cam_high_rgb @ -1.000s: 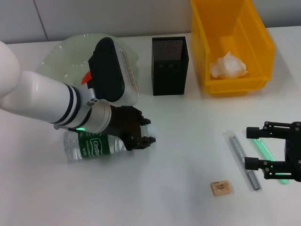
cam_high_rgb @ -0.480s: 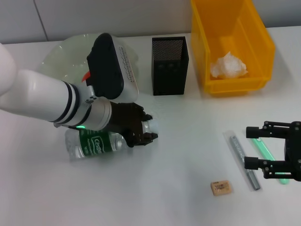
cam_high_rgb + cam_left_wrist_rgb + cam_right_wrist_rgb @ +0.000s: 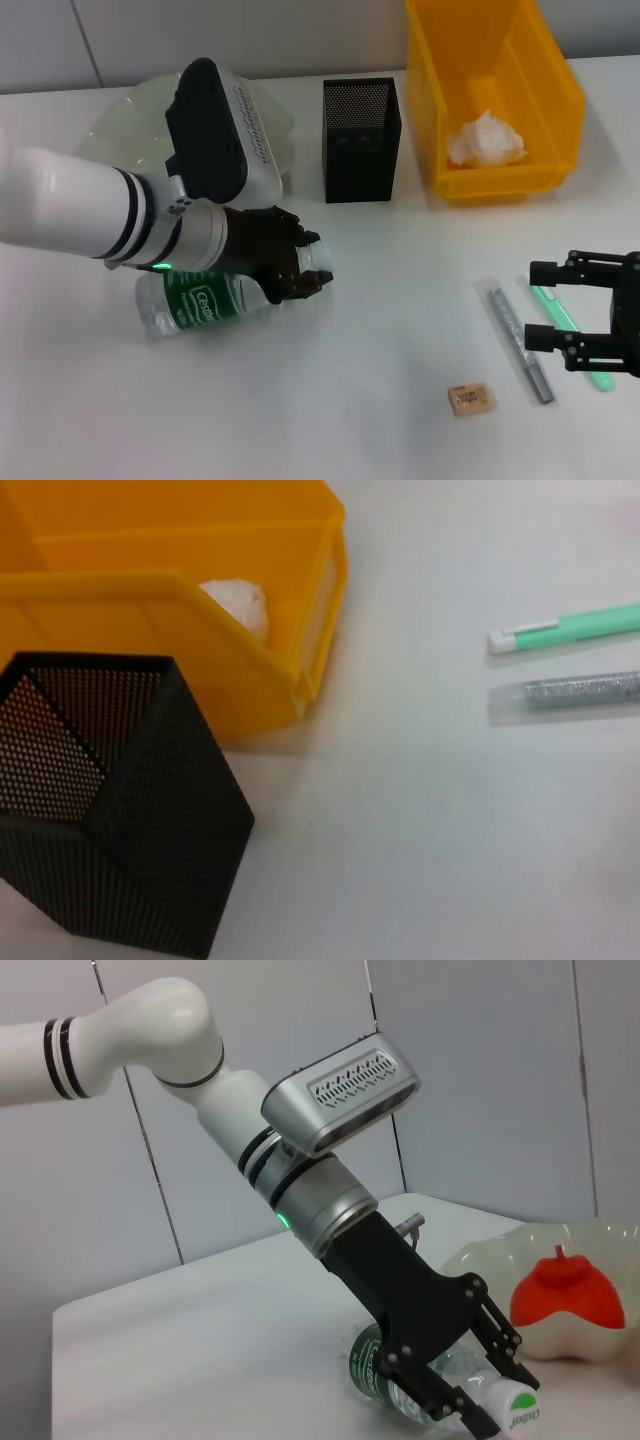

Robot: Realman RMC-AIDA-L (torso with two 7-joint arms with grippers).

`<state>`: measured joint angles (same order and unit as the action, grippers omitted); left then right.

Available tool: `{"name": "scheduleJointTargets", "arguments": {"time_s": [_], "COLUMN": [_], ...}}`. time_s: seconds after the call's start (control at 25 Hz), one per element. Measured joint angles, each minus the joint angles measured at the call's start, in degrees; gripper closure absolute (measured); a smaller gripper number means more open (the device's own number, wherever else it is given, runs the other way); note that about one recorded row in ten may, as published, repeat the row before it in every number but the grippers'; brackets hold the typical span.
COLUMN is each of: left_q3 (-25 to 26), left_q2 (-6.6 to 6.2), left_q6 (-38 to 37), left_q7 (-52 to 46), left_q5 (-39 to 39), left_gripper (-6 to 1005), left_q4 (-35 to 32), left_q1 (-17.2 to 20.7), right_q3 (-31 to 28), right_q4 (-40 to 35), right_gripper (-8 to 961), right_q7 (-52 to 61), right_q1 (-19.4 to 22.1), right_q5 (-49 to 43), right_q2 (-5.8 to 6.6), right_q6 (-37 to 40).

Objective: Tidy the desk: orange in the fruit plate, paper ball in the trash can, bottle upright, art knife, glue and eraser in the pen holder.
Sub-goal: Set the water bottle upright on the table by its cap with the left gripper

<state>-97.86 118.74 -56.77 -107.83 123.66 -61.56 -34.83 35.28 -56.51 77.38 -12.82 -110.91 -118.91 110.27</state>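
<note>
Bottle (image 3: 205, 303) on side — left tool (image 3: 303, 268) clenched on neck; right tool (image 3: 541, 303) released.

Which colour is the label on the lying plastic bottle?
Green with white lettering, on the small clear plastic bottle; head view shows it best.

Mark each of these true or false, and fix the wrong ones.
1. The paper ball lies inside the trash can. True.
2. The bottle stands upright. False: it lies on its side, with the left claw closed around its neck end.
3. The eraser is in the pen holder. False: it lies on the table, near the grey rod.
4. The orange sits in the fruit plate. True.
5. The right claw holds the glue. False: it hangs open above it.
</note>
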Motion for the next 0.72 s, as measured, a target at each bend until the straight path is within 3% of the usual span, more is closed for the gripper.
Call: {"name": "scheduleJointTargets", "arguments": {"time_s": [0.36, 0.72], "left_q3": [0.8, 1.0], "left_q2": [-0.01, -0.01], "left_q6": [0.1, 0.1], "left_q7": [-0.8, -1.3], "left_q5": [-0.1, -0.3], "left_gripper": [556, 556], "left_q4": [-5.0, -6.7], "left_q1": [3.8, 5.1], "right_q3": [-0.1, -0.1], "right_q4": [0.0, 0.0], "right_gripper": [223, 224], "right_q7": [-0.1, -0.1], "right_q1": [-0.1, -0.2], "right_q5": [0.0, 0.0], "right_q2": [0.00, 0.00], "right_q6": [-0.1, -0.2]}}
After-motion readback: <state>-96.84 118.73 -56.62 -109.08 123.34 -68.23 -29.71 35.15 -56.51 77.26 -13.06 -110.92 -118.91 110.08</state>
